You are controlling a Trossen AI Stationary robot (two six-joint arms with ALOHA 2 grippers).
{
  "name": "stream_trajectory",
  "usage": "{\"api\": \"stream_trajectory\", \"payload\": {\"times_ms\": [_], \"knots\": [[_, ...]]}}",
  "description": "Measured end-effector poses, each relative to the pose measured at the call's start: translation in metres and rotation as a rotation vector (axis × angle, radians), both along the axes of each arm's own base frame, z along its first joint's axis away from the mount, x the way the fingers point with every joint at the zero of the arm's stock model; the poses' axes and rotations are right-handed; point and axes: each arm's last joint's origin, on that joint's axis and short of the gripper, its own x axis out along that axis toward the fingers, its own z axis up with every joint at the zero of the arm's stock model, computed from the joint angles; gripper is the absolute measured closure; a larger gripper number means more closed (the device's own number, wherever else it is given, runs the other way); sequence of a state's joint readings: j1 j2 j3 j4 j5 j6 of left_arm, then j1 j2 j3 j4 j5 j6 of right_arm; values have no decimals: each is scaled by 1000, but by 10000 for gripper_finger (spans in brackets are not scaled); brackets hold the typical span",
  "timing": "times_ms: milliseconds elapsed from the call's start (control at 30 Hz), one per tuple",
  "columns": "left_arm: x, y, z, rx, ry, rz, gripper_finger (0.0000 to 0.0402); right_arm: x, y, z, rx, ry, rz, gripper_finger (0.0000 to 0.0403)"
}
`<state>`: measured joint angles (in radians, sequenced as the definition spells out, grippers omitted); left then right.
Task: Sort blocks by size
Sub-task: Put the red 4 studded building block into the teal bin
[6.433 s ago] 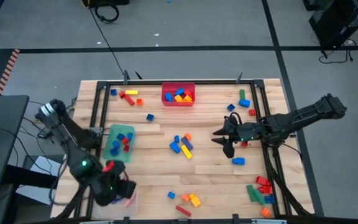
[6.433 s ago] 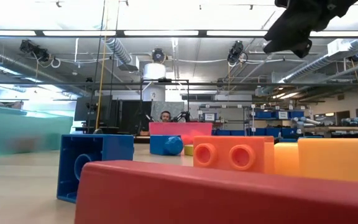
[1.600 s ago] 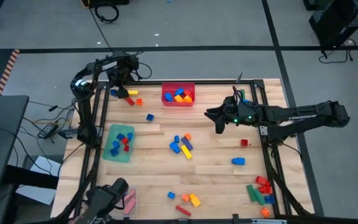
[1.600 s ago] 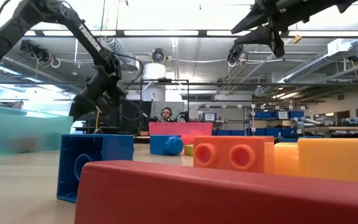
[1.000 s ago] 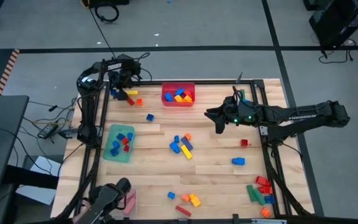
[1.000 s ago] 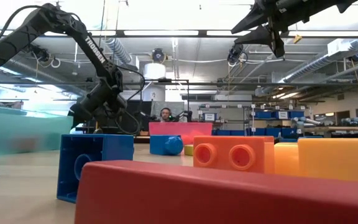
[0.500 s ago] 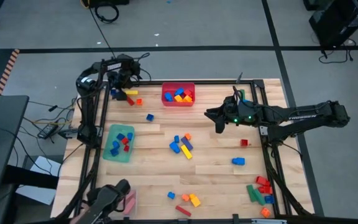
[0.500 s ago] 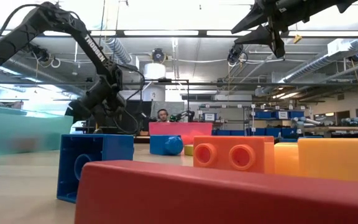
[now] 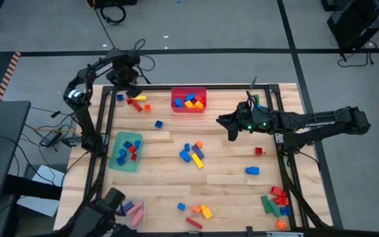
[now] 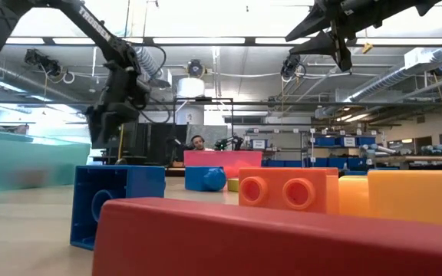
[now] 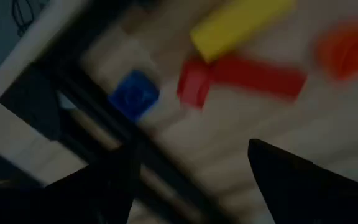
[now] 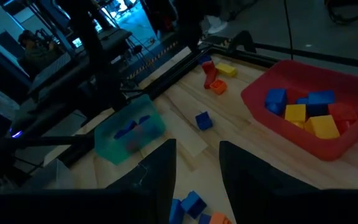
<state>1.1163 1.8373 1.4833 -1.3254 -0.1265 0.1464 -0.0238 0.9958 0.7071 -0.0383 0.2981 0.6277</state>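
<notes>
Lab room behind, ceiling lights, shelving, a person (image 10: 198, 142) seated far back. Wooden table (image 9: 229, 174) with black frame rails.

Right arm reaches in from the right, right gripper (image 9: 232, 131) held high over the table's right-centre, fingers part-spread with nothing between them. Left arm arcs to the far-left corner, left gripper (image 9: 129, 85) hanging above the corner bricks, fingers spread wide, empty.

Green bin (image 9: 125, 151) at left holds blue and red blocks. Red bin (image 9: 188, 101) at far centre holds blue, yellow and orange blocks. Clear bin (image 9: 133, 212) at near-left edge with pink pieces, partly hidden by the arm base.

Loose blocks: far-left cluster with a red bar (image 11: 260, 76), yellow bar (image 11: 238, 25), blue cube (image 11: 134, 96), orange piece (image 11: 347, 50). Single blue block (image 9: 158, 124) between the bins. Centre pile (image 9: 193, 153) of blue, yellow, orange. Small red cube (image 9: 259, 151) and blue block (image 9: 252, 170) at right. Near-right heap (image 9: 276, 201), red, green, blue, orange. Near-centre group (image 9: 199, 214), close to the low camera.
</notes>
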Motion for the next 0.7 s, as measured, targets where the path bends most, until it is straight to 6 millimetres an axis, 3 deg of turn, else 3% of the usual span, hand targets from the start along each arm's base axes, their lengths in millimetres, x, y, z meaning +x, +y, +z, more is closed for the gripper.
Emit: {"api": "stream_trajectory", "payload": {"times_ms": [133, 333, 567, 700], "knots": [[-7, 10, -4, 127, -14, 183, 102, 0, 0, 0, 6, -2, 1, 266], [-6, 16, -12, 257, 15, 313, 102, 0, 4, 0, 27, -9, 16, 266], [-6, 16, -16, 284, -3, 433, 102, 0, 6, 0, 26, -8, 27, 266], [-7, 8, -29, 225, 28, 363, 102, 0, 6, 0, 15, -3, 31, 266]]}}
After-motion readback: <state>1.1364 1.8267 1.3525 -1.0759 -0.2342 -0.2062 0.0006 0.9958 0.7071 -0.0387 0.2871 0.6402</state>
